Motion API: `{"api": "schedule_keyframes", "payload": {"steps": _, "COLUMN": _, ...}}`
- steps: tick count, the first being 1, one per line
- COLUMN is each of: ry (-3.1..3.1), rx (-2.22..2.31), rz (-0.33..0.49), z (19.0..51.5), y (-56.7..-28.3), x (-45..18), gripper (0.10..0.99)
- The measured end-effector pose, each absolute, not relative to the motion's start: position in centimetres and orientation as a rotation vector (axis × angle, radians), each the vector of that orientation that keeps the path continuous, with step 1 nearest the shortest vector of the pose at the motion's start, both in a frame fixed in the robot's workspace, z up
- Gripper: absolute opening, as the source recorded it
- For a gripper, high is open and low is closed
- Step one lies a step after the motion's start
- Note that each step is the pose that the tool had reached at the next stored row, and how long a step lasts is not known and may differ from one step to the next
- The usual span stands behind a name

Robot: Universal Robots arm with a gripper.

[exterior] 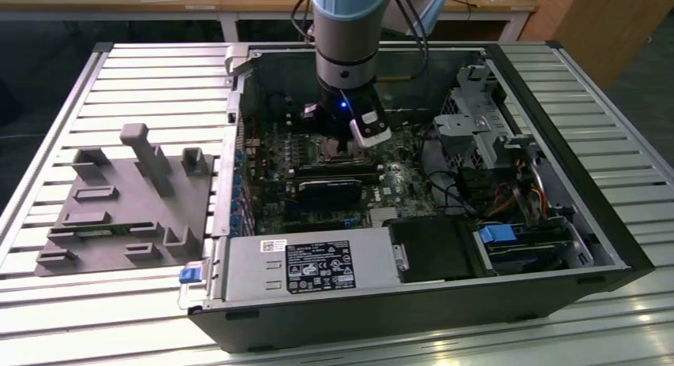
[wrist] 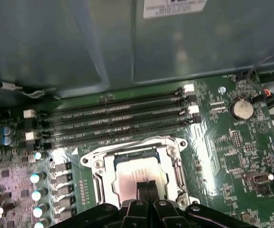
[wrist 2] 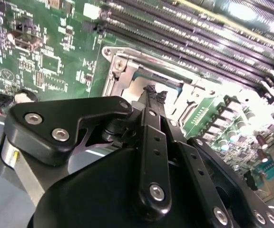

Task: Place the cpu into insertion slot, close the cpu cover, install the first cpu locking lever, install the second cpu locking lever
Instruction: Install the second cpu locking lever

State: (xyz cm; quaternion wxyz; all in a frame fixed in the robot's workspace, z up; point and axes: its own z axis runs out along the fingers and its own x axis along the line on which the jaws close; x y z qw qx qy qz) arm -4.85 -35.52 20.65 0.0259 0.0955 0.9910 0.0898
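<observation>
silvery cpu cover point(wrist: 136, 164) down over insertion slot point(wrist: 133, 183), pincer point(wrist: 147, 186) fingers together, empty, tips just above it

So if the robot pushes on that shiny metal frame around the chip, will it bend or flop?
The cpu cover looks like thin sheet metal, so it would probably feel stiff and springy, not floppy. It seems to lie flat over the insertion slot, so a push would likely barely move it. The pincer is right over it; a hard poke might harm the parts underneath.

exterior view high above case point(exterior: 421, 303), both wrist views close over insertion slot point(wrist: 136, 178)
</observation>
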Motion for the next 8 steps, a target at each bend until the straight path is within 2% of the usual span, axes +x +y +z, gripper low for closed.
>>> {"api": "schedule_keyframes", "payload": {"steps": 8, "ry": 3.062, "rx": 0.295, "rz": 0.277, "z": 21.8, "y": -35.2, "x": -4.8, "gripper": 0.106}}
